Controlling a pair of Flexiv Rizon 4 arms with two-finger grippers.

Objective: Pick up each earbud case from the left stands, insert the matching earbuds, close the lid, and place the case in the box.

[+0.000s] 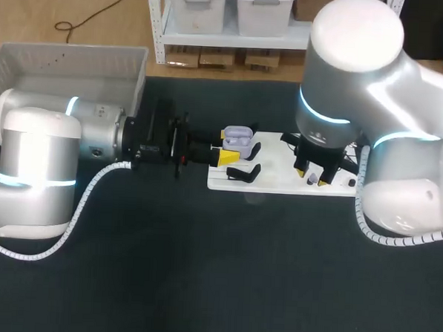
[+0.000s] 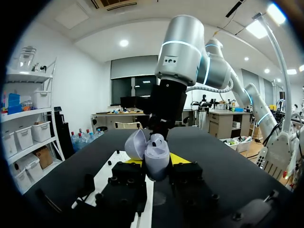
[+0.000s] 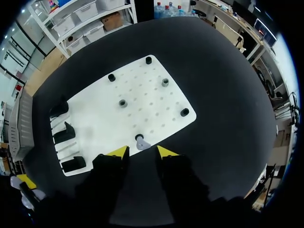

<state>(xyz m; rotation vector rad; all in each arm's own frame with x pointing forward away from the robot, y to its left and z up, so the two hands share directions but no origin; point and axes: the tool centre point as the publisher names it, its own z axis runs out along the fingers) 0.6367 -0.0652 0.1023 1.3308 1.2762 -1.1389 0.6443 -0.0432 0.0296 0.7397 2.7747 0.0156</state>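
So that its lid [image 2: 135, 145] gapes upward for loading, presumably, the left end effector [image 1: 226, 145] clamps the lilac earbud case [image 1: 238, 137] beside the white pegboard's [image 1: 280, 185] stands [image 1: 243, 172]. The right end effector [image 3: 141, 151] hovers spread-fingered over an earbud [image 3: 141, 143] on that pegboard.

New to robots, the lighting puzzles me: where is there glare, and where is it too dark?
Head view: glare whitens the right arm's shell; the black table shows little shading. Left wrist view: the lilac case is well lit, the left fingers holding it nearly black. Right wrist view: the white board is bright; the right fingers blend into the table.
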